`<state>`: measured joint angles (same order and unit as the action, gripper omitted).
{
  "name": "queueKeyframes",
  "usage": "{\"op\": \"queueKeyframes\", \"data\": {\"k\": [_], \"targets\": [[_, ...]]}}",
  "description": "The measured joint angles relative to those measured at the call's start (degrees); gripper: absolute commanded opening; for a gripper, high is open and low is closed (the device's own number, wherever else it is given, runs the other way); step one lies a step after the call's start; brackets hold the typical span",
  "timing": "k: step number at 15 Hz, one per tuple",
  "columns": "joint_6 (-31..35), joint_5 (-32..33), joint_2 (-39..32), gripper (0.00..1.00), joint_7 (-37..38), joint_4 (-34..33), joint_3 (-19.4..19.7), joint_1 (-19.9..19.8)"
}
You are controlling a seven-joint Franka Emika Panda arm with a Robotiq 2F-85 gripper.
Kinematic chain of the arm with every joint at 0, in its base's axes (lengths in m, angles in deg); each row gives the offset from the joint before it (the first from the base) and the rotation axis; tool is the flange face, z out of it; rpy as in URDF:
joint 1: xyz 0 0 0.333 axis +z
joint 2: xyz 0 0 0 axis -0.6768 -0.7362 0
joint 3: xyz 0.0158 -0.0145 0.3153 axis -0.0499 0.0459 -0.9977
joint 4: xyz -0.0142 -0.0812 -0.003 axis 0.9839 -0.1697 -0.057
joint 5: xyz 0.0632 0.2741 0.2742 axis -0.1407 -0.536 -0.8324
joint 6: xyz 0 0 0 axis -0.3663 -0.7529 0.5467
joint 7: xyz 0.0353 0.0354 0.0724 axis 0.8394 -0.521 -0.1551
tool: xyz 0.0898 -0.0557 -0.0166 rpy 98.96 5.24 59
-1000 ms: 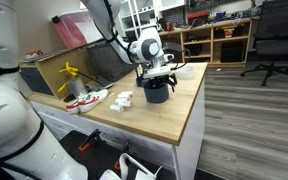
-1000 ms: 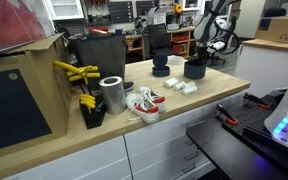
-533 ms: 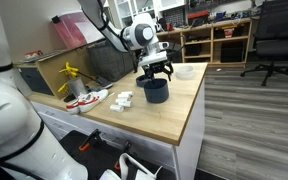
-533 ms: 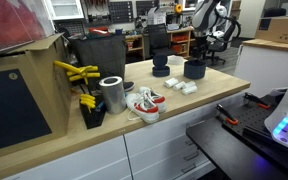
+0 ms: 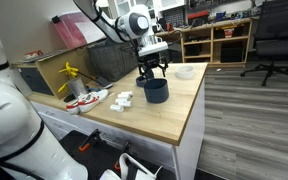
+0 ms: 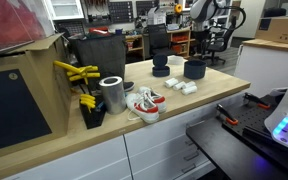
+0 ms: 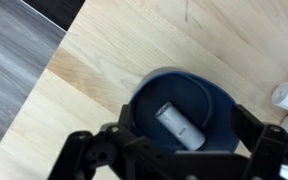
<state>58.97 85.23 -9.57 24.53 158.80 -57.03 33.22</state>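
Observation:
A dark blue bowl [image 5: 155, 90] stands on the wooden table [image 5: 174, 118], also seen as a dark bowl [image 6: 194, 69] at the far end of the table. In the wrist view the bowl [image 7: 144, 95] holds a small white cylinder [image 7: 179, 126] lying on its side. My gripper [image 5: 151, 70] hangs open right above the bowl, its two fingers spread either side of the rim, gripper [image 7: 187, 114] holding nothing. The cylinder lies free in the bowl, clear of both fingers.
Small white pieces [image 5: 122, 100] and a pair of red-white shoes [image 5: 84, 98] lie beside the bowl. A metal can [image 6: 112, 94], yellow tools [image 6: 79, 75] and a black bin [image 6: 99, 55] stand further along. A white dish [image 5: 184, 71] sits behind the bowl. An office chair [image 5: 274, 40] stands on the floor.
The gripper has risen straight up out of the bowl, its jaws opening a touch wider. The bowl stays put.

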Motion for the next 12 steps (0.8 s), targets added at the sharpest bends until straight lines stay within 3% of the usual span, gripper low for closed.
{"op": "queueKeyframes", "data": {"k": [8, 12], "targets": [[-10.06, 6.24, -3.1, 1.0, -17.04, -7.86, -0.39, 2.67], [-11.16, 6.7, -4.86, 1.0, -17.87, -9.51, -0.36, 3.05]]}}
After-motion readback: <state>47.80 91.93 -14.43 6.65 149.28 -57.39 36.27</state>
